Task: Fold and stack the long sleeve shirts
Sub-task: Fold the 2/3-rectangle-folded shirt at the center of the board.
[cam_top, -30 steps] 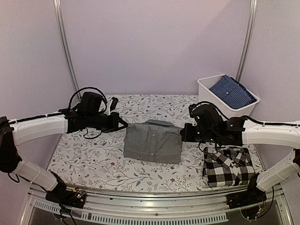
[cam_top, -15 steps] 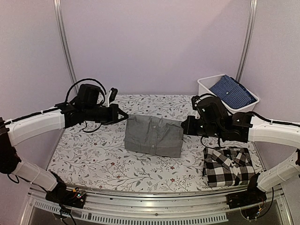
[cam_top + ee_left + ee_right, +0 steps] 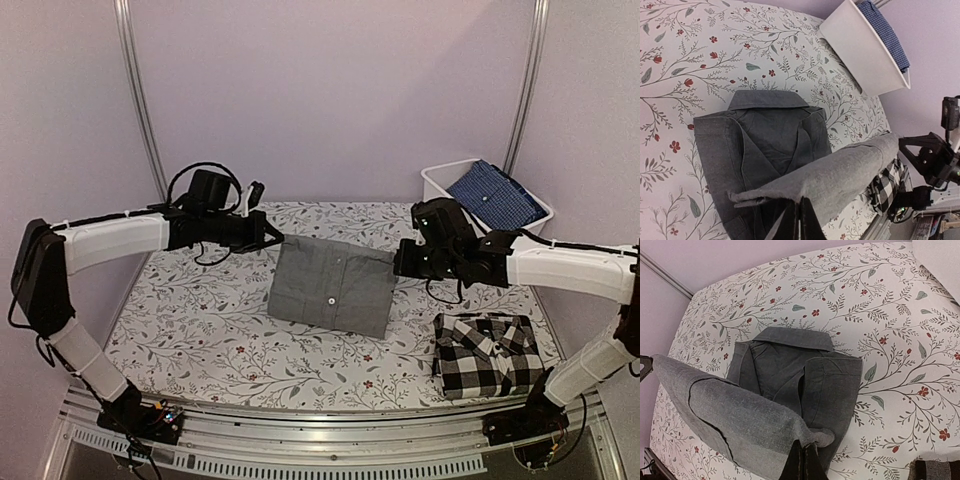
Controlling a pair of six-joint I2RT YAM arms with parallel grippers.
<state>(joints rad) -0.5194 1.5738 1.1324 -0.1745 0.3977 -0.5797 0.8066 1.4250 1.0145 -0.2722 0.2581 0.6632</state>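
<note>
Centrally: grey shirt (image 3: 330,285), matte woven cloth, is lying mid-frame on the floral table (image 3: 190,320), its collar pointing to the top of both wrist views. One flap is stretching taut, long axis running left to right, between the left gripper (image 3: 275,240) and right gripper (image 3: 398,268), each with jaws pinching a corner. Checked shirt (image 3: 487,355), a folded rectangle, is sitting lower right.

Top view: fixed, high behind arm bases, looking forward and down over whole floral worktop (image 3: 200,340) to back wall. Left wrist view: close above grey shirt (image 3: 775,135), facing rightward toward white bin (image 3: 865,55). Right wrist view: equally close, facing leftward toward far edge. All three share grey shirt, surrounding worktop.
</note>
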